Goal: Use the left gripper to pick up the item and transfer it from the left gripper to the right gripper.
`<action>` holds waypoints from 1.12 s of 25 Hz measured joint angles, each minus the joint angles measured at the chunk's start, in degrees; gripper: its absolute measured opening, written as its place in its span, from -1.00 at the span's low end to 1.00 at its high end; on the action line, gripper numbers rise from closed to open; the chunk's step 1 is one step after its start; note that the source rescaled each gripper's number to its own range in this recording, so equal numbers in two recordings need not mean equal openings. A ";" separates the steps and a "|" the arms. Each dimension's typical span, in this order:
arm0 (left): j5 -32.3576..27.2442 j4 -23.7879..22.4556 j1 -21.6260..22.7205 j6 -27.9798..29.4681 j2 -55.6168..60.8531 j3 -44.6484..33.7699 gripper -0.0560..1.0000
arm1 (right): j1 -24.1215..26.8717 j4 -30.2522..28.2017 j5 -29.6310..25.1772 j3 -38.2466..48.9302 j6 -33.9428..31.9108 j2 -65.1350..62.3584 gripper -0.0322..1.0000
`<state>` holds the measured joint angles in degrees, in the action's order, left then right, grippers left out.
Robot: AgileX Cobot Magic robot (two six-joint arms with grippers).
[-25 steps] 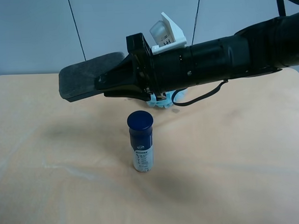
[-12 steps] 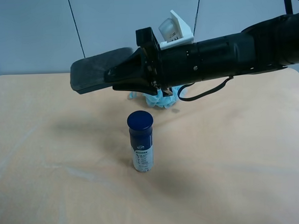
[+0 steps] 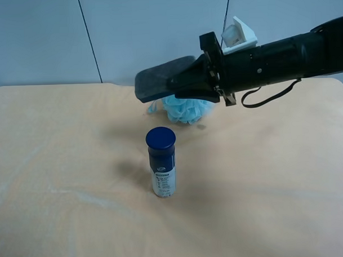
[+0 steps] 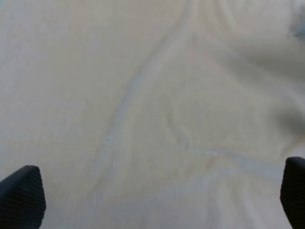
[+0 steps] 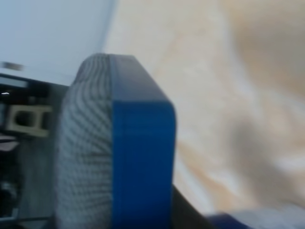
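board eraser (image 3: 158,81): aloft, roughly level, above the worktop's (image 3: 275,187) far edge, over the bath puff (image 3: 185,110)
right gripper (image 3: 184,87): clamped on board eraser
left gripper (image 4: 157,193): spread wide above worktop
bottle (image 3: 161,162): upright, mid-worktop

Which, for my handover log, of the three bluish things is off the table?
The flat grey-blue block, gripped by the right hand; the bottle and mesh puff rest on the table.

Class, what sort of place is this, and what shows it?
Probably a robot test lab: a black robot arm holds a block over a wooden table set with unrelated props, a bottle and a bath puff.
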<state>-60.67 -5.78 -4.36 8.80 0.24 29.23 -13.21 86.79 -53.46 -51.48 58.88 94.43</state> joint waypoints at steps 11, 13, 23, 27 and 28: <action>0.00 0.00 0.18 0.00 0.00 0.00 1.00 | 8.36 -21.86 0.38 0.00 -12.41 0.00 -0.93; 0.00 0.00 0.18 0.00 0.00 0.00 1.00 | 8.36 -26.95 1.07 0.00 -14.55 0.00 -0.93; 0.00 0.00 0.18 0.00 0.00 0.00 1.00 | 8.36 -39.37 5.76 0.00 -20.16 0.00 -0.93; 0.00 0.00 0.18 0.00 0.00 0.00 1.00 | 8.36 -39.37 5.77 0.00 -20.16 0.00 -0.93; 0.00 0.00 0.18 0.00 0.00 0.00 1.00 | 8.36 -39.37 5.77 0.00 -20.46 0.00 -0.93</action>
<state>-60.67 -5.78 -4.18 8.80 0.24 29.23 -4.85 47.42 -47.69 -51.48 38.42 94.43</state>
